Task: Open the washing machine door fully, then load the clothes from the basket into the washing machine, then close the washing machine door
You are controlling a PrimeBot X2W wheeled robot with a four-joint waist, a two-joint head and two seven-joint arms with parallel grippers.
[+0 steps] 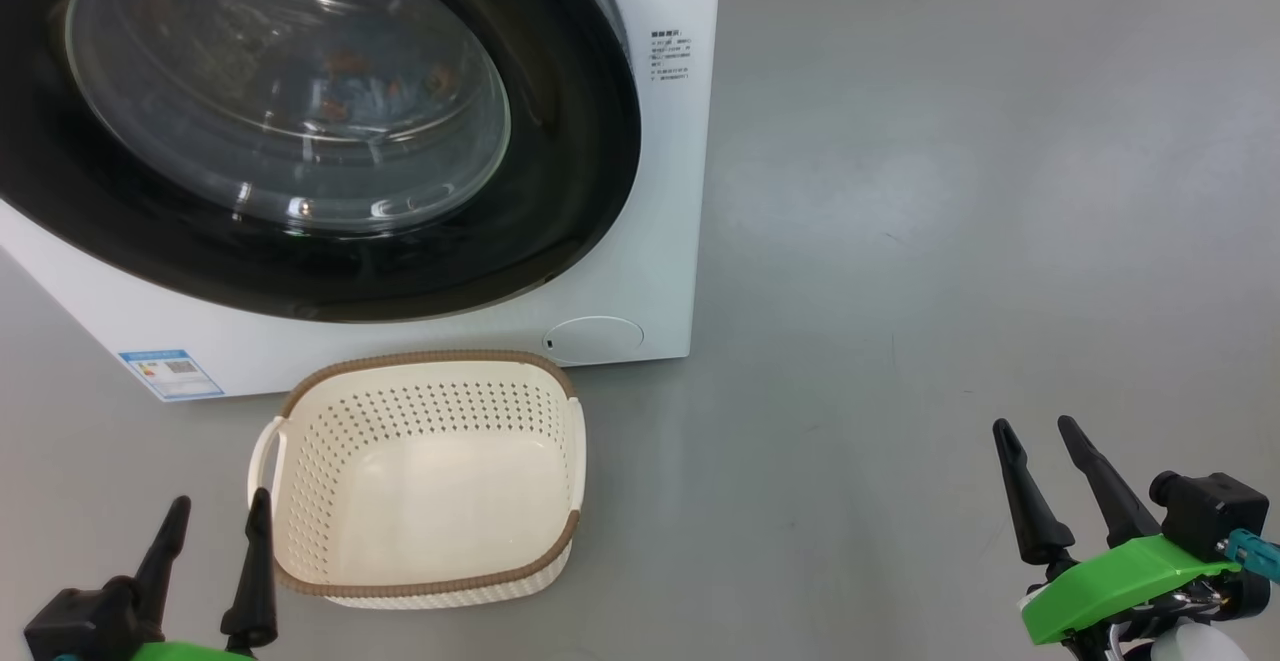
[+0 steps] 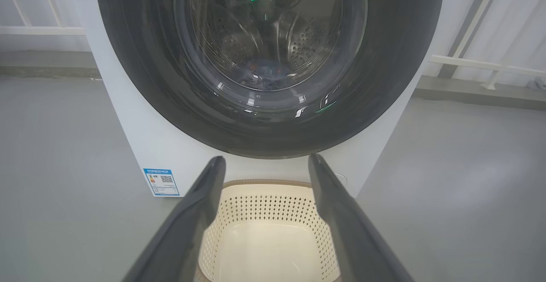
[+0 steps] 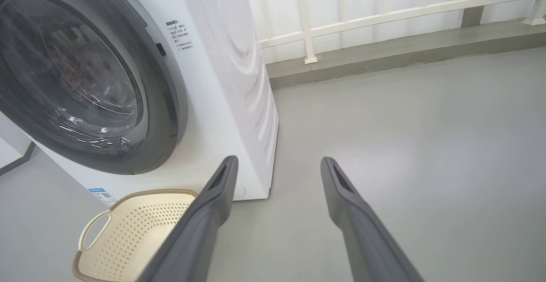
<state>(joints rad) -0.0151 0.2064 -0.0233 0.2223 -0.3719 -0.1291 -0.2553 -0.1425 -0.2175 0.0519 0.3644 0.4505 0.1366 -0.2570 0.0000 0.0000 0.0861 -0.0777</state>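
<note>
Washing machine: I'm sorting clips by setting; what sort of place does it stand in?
Probably a laundry or utility area: a white front-loading washing machine on a grey floor, a perforated laundry basket before it, and a white railing behind.

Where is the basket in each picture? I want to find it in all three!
Head view: the basket sits low, left of the middle, in front of the washer.
Left wrist view: the basket is at the bottom middle.
Right wrist view: the basket is in the bottom left corner.
Shared landmark: the blue label low on the washer's front, close by the basket in every view.
</note>
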